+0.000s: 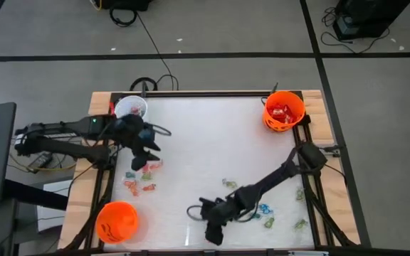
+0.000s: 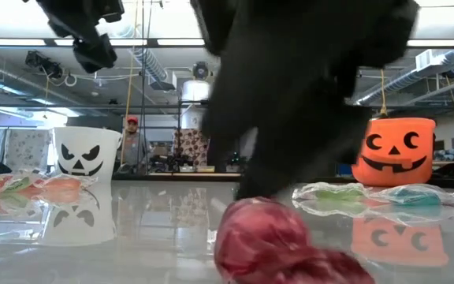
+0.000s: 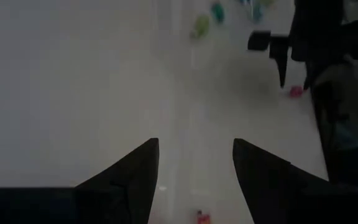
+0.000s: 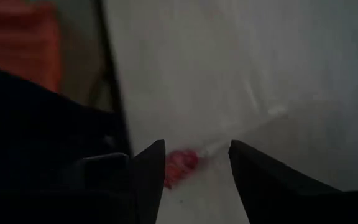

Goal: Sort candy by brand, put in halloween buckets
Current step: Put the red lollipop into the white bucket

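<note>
Altogether three buckets (image 1: 117, 221): two orange, one white.

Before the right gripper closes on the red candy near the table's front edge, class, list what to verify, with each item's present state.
1. Right gripper open: ok.
2. Red candy between its fingers: not ok, it lies toward one finger.
3. Left gripper open and empty: ok.
4. Left gripper clear of the right arm: ok.
5. Orange bucket at the front left upright: ok.
6. Which bucket takes this brand: cannot tell.
</note>
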`<state>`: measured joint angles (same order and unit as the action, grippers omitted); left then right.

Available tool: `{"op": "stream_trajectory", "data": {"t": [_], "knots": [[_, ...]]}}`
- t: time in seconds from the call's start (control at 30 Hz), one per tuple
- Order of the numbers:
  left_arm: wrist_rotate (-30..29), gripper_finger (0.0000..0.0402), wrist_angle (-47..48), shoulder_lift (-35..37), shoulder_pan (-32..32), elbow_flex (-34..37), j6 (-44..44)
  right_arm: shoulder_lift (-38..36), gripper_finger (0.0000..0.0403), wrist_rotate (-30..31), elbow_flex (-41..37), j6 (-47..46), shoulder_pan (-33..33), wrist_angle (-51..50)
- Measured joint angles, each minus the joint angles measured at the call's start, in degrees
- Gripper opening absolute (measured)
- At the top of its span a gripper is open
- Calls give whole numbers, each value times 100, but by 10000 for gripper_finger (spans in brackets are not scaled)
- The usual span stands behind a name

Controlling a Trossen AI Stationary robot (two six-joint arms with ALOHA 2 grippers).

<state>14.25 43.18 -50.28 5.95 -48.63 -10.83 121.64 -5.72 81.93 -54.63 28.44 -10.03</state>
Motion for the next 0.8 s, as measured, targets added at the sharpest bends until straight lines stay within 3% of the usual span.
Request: {"op": "stream_trajectory", "data": {"t": [0.1, 0.43, 0.57, 0.73, 0.8], "knots": [[-336, 211, -12, 4, -398, 169, -313, 335, 191, 45, 533, -285, 111, -754], [-1262, 211, -50, 4, -1028, 317, -1127, 879, 170, -249, 1221, -1896, 88, -948], [-1421, 211, -54, 4, -1122, 317, -1235, 927, 126, -338, 1241, -2126, 45, -1260], [-1513, 211, -63, 4, -1204, 317, -1349, 896, 19, -311, 1220, -1975, 8, -1449], [-1530, 211, -154, 4, -1238, 317, -1353, 842, 14, -269, 1210, -1950, -33, -1446]]}}
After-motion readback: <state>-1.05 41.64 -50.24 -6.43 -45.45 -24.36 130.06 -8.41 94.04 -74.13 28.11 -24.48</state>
